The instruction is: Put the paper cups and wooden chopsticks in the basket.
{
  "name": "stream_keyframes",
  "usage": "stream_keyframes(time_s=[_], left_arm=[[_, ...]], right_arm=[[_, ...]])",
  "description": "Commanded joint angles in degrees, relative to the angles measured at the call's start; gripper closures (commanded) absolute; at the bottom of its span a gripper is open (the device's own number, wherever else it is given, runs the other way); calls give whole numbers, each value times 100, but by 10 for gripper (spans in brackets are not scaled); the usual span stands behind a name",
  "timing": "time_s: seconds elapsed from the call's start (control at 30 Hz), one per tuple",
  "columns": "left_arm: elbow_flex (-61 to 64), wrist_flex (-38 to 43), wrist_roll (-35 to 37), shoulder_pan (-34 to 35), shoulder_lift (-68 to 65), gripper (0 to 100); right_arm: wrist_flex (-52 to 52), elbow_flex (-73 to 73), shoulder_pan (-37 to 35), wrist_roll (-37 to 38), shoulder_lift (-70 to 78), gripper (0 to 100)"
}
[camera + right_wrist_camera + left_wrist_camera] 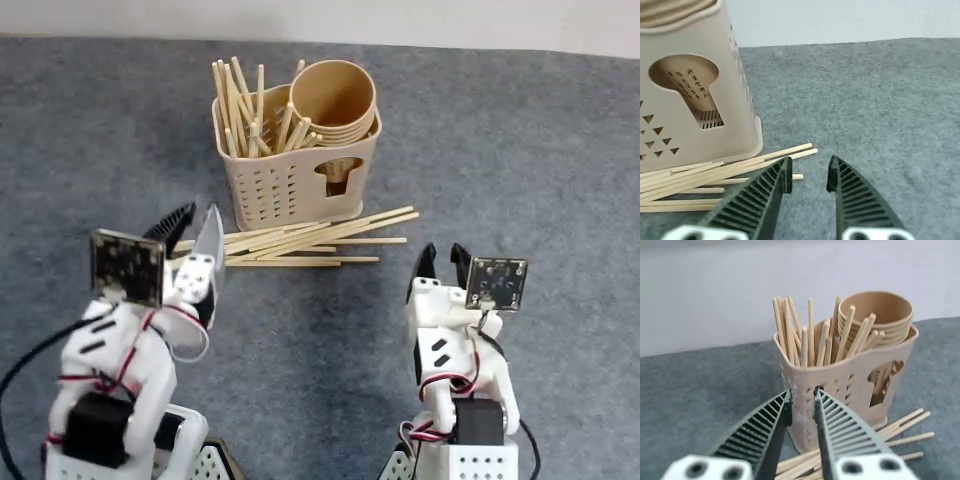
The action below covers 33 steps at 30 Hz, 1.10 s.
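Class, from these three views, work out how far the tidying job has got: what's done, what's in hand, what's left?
Done: the paper cups sit stacked in the basket, with upright chopsticks beside them. In hand: nothing; the left tool and right tool are both only partly open and empty. Left: the loose chopsticks lying on the mat before the basket.

Basket: beige perforated plastic basket (290, 190), upright, far centre.
Cups: nested brown paper cups (333, 95), stacked mouth-up in the basket's right part.
Sticks inside: pale wooden chopsticks (240, 105), standing on end, leaning, left part.
Sticks outside: loose wooden chopsticks (300, 245), lying flat just near of the basket, fanning rightward.
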<state>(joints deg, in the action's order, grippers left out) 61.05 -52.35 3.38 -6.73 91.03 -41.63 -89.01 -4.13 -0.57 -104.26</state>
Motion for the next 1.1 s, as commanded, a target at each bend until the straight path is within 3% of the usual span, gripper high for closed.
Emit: stream_keyframes(time_s=[0.0, 0.17, 0.33, 0.53, 0.77, 1.07], left_arm=[[585, 9, -62, 57, 752, 918], [1437, 9, -334, 215, 1464, 919], [2079, 18, -378, 708, 1323, 919], [2404, 18, -413, 778, 1323, 919], [2448, 18, -413, 813, 1323, 919], [2563, 220, -404, 1332, 1323, 919]], right_arm=[[-207, 558, 31, 70, 48, 876], [-321, 1033, -66, 316, 840, 876], [-321, 1886, -92, 308, 2545, 877], [-321, 3125, -92, 290, 4725, 878], [-541, 4497, -92, -536, 6818, 878], [-1305, 6396, -198, -1934, 8796, 875]])
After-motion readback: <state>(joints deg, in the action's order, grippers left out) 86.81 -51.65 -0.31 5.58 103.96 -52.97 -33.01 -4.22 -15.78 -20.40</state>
